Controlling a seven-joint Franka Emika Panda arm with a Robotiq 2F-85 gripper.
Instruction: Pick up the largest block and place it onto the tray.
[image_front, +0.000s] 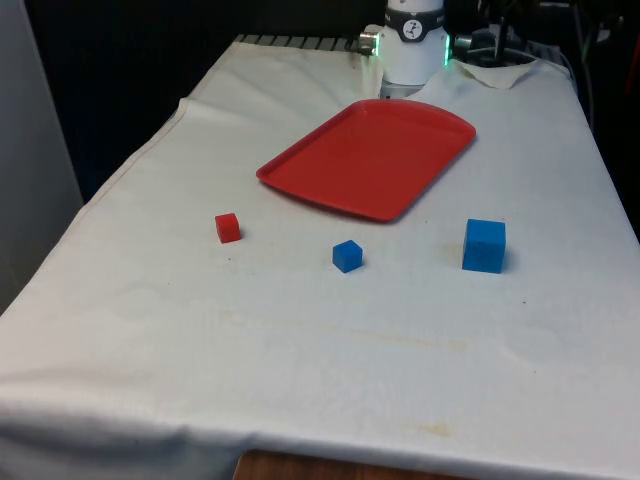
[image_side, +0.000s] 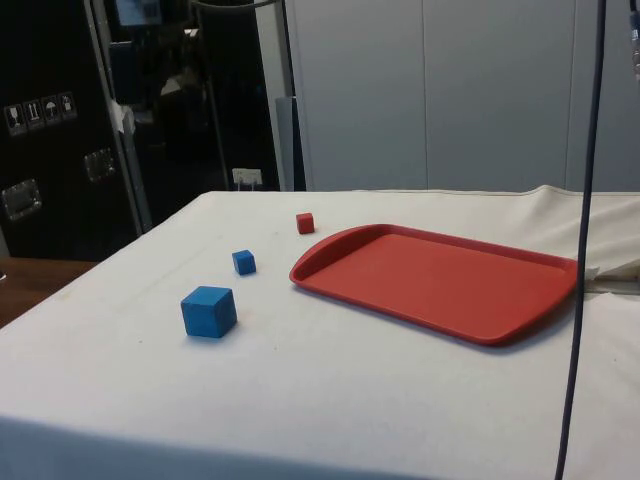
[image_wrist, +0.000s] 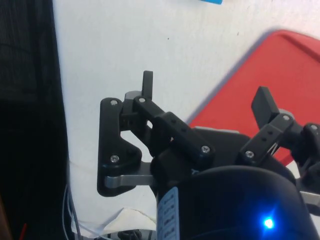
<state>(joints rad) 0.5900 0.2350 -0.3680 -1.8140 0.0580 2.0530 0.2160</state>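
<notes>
Three blocks lie untouched; my gripper (image_wrist: 202, 95), jaws spread and empty, must next travel to the large blue block (image_front: 484, 245), then tray (image_front: 300, 165)

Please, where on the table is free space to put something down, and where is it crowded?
The red tray is bare inside. The cloth is free between the three blocks and the near edge. It is tighter along the row: red block, small blue block, large blue block, close before the tray.

Even, soft overhead light brightens the white cloth (image_front: 320, 340). The blocks cast faint, short shadows. Black curtains (image_front: 120, 60) behind stay very dark.
</notes>
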